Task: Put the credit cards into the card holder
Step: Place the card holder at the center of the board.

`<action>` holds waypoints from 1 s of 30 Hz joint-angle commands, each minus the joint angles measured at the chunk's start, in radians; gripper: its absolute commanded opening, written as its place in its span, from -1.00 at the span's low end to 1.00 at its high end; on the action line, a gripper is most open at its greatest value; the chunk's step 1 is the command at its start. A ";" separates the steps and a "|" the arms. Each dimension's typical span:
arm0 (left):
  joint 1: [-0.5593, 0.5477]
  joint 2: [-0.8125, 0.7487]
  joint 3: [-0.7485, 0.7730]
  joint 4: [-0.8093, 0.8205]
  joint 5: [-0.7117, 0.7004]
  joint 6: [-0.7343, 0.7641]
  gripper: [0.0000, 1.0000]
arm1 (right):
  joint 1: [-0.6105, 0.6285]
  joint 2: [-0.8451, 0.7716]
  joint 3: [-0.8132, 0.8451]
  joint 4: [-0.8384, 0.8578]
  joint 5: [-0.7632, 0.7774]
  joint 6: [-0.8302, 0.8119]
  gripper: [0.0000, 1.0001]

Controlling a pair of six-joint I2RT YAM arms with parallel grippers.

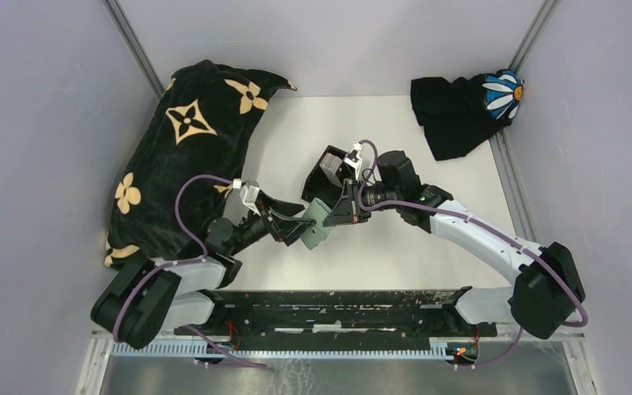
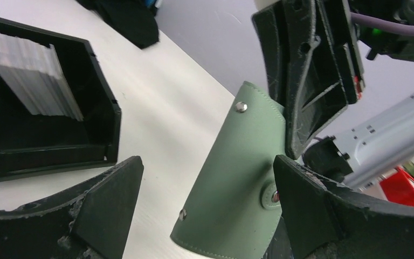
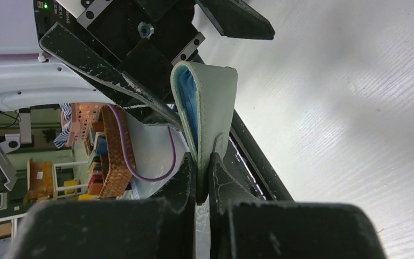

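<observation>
The right end effector (image 3: 203, 162) was pressed together on the lower edge of a green stitched sleeve (image 3: 215, 108) with snap studs, holding it on edge above the table (image 1: 428, 239), its folded top pointing away from the wrist camera. Something light blue showed inside the fold; whether that was a card or only lining could not be told. The left end effector (image 2: 207, 178) stood fully spread, one finger on either side of the sleeve and gripping nothing. An open black box stood on the table just beyond the sleeve, and a stack of pale credit cards (image 2: 32, 75) leaned on edge inside it against one wall. The step in hand looked like a transfer or a pull between the two arms, so the left fingers would do best to close squarely across the sleeve's flat faces, clear of the studs and well away from the right fingertips, while the right kept its pinch firm until the other grip was sure; the soft sleeve would likely bend if caught at a corner. The table was white and smooth, with a faint grain, and was enclosed by plain grey walls. A black blanket (image 1: 181, 156) with tan flowers was heaped in the far left corner and a black daisy cloth (image 1: 461, 111) sat in the far right corner
</observation>
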 commanded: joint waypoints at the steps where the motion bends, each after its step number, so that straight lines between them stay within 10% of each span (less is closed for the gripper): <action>1: 0.034 0.145 0.064 0.317 0.214 -0.175 0.90 | -0.015 0.032 0.001 0.082 -0.068 0.015 -0.98; 18: 0.047 0.343 0.122 0.489 0.348 -0.300 -0.88 | -0.103 0.123 0.041 0.124 -0.105 0.028 -0.98; 30: 0.031 0.255 0.032 0.329 0.054 -0.337 -0.94 | -0.102 0.149 0.108 0.029 0.083 -0.085 -0.22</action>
